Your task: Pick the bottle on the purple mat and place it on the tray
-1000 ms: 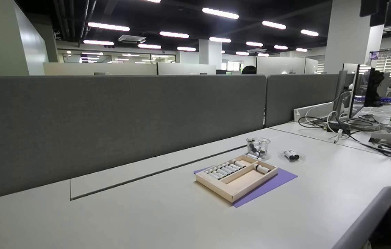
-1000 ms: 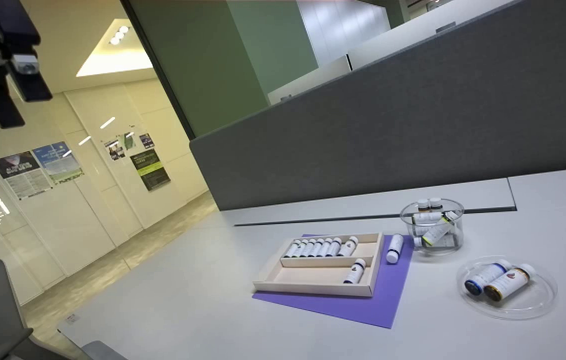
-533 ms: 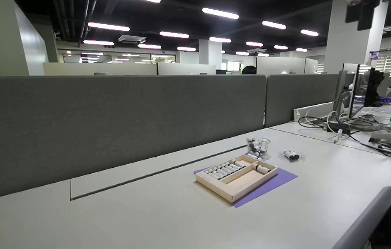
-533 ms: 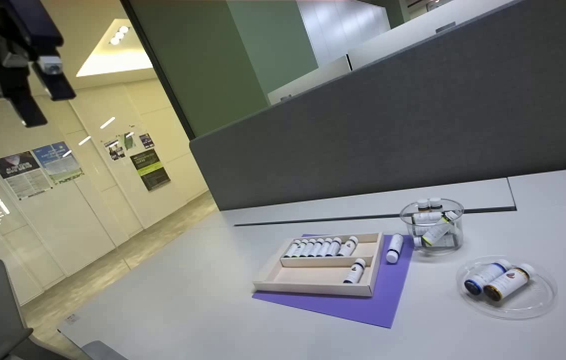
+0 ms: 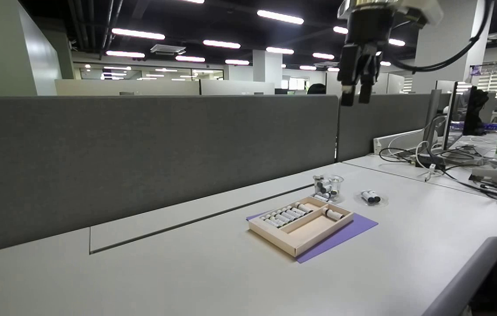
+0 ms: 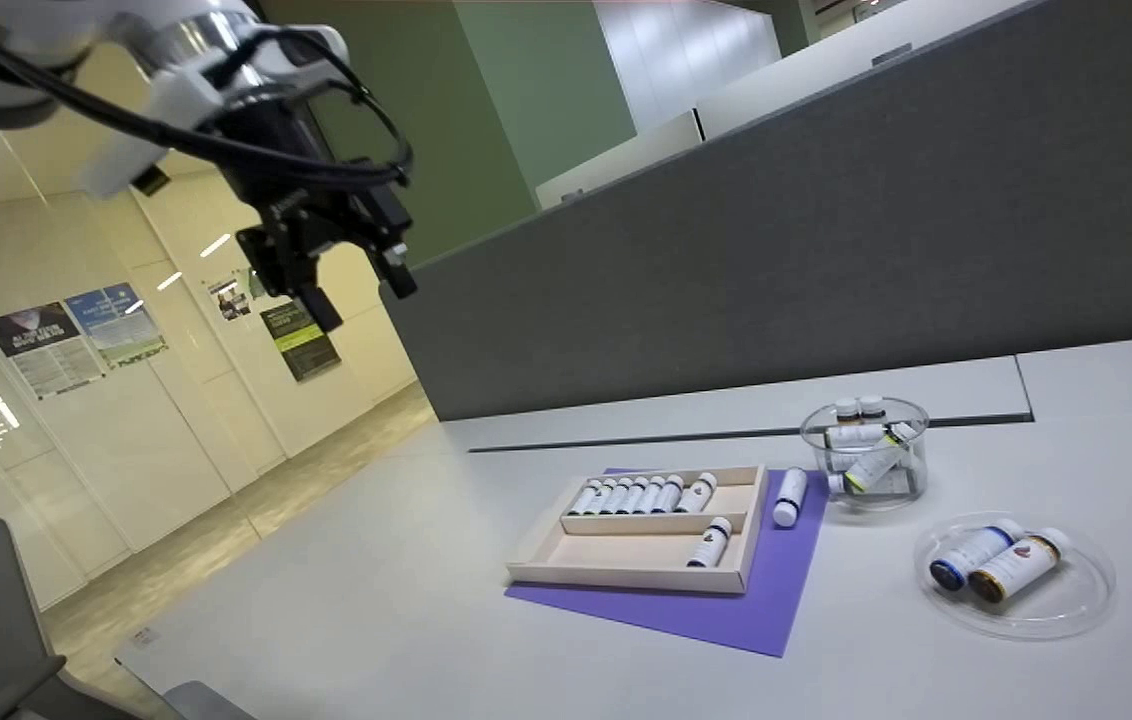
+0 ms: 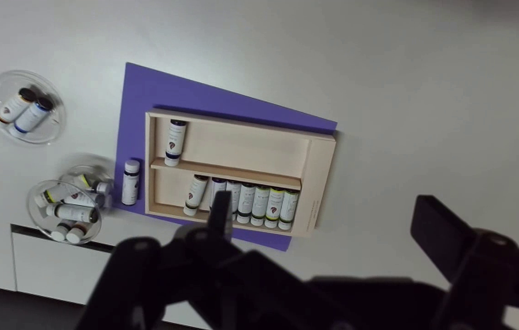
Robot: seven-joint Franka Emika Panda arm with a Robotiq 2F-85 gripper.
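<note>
A small white bottle (image 6: 789, 497) lies on the purple mat (image 6: 788, 590), in the strip beside the tray's end. It also shows in the wrist view (image 7: 130, 182). The light wooden tray (image 6: 626, 577) sits on the mat, turned at an angle to it. Its narrow compartment holds a row of several bottles; its wide one holds a single bottle (image 6: 710, 543). My gripper (image 5: 356, 97) is high above the table, well apart from the bottle. It also shows in an exterior view (image 6: 363, 298) and the wrist view (image 7: 323, 206), fingers wide apart with nothing between them.
A clear cup (image 6: 918, 470) with several bottles stands close to the mat, near the loose bottle. A shallow clear dish (image 6: 1081, 600) holds two bottles. A grey partition (image 5: 152, 166) runs along the table's back. Cables and a monitor (image 5: 450, 114) stand at the far end.
My gripper and arm have come further into both exterior views, moving inward from the upper edge over the table and lower. The bottle, mat and tray have not moved.
</note>
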